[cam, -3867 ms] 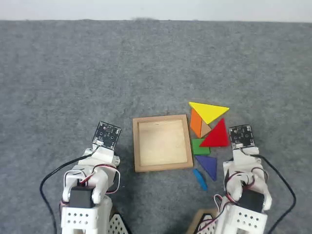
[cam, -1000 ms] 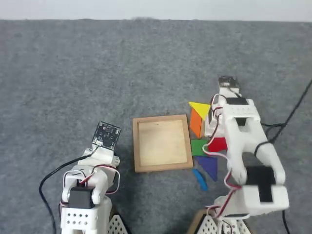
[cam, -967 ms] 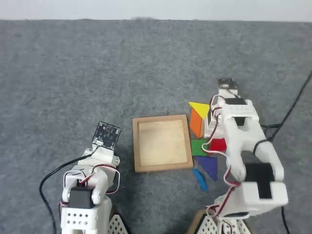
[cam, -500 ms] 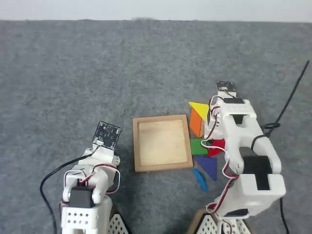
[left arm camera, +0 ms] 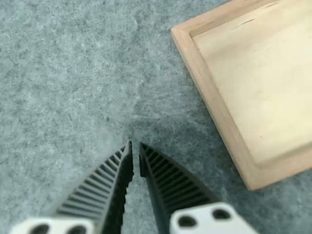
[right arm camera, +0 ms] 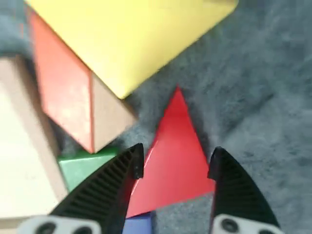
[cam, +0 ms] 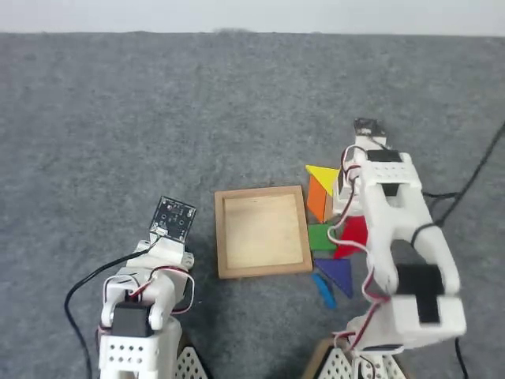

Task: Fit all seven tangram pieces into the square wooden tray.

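You have the tray (cam: 264,271) on the left; the tangram pieces (cam: 322,237) cluster just right of it, the light-blue piece frontmost.

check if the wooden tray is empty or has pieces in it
Empty. The wooden tray shows only bare wood inside; the red triangle and yellow triangle lie on the mat beside it.

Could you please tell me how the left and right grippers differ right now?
The left gripper is shut; the right gripper is open. The left gripper hangs over bare grey mat beside the wooden tray; the right gripper straddles the red triangle. Both point down at the mat.
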